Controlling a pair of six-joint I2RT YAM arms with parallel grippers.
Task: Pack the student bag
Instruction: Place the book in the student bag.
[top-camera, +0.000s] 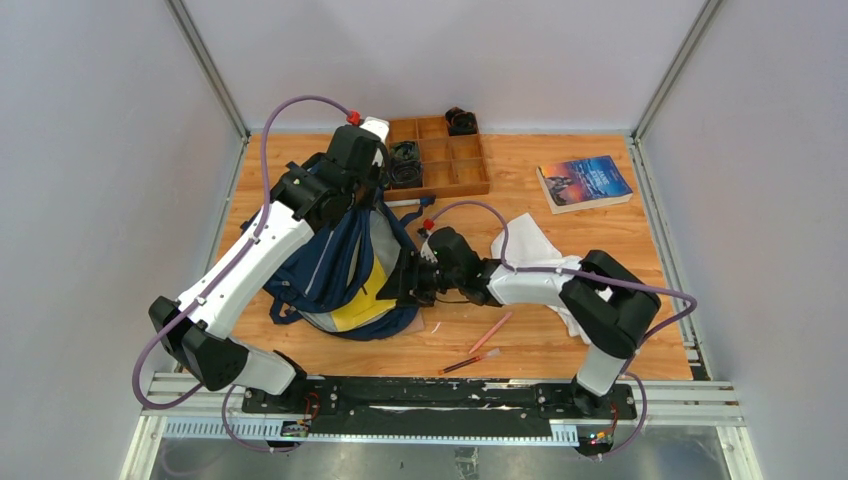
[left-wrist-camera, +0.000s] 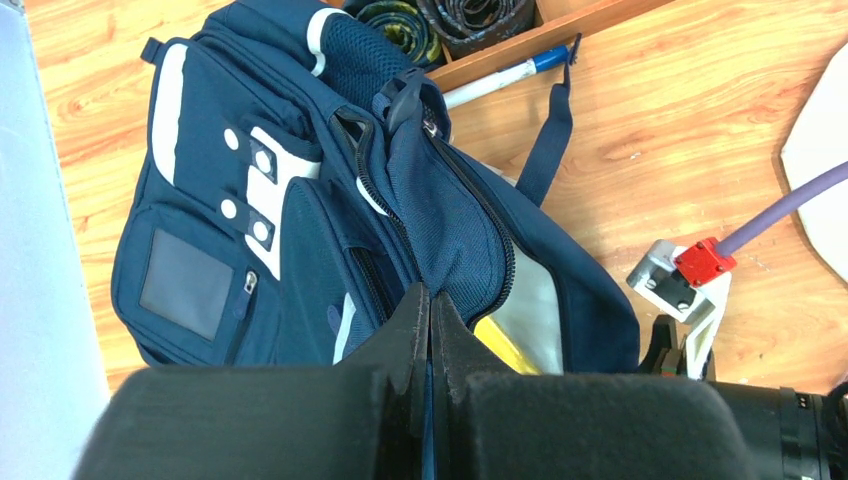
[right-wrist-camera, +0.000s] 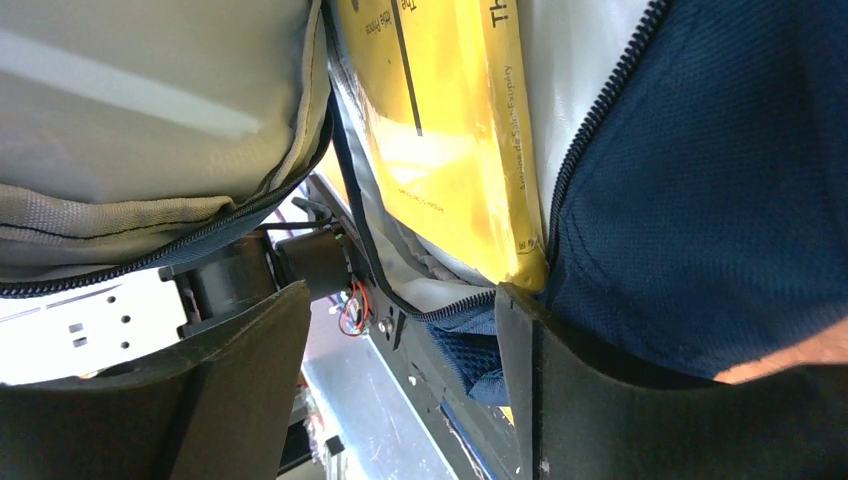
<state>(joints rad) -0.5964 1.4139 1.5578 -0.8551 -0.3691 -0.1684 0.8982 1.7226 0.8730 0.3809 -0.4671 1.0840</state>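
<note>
- The student bag (top-camera: 320, 270), navy woven fabric with pale stripes, lies on the left half of the wooden bench (top-camera: 560, 340). Its long axis runs from far edge to near edge, and its zippered mouth faces the right edge.
- Left gripper (left-wrist-camera: 430, 305): jaws clenched on the mouth's rim fabric.
- Right gripper (right-wrist-camera: 400, 340): jaws spread at the mouth. Only its wrist view shows lettering on the glossy yellow book (right-wrist-camera: 450, 130) against the smooth grey lining.

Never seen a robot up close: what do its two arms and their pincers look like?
Both the left arm and right arm have white shells with chunky black joints. A purple cable with a red connector loops along each. The left gripper and right gripper have flat matte-black fingers.
</note>
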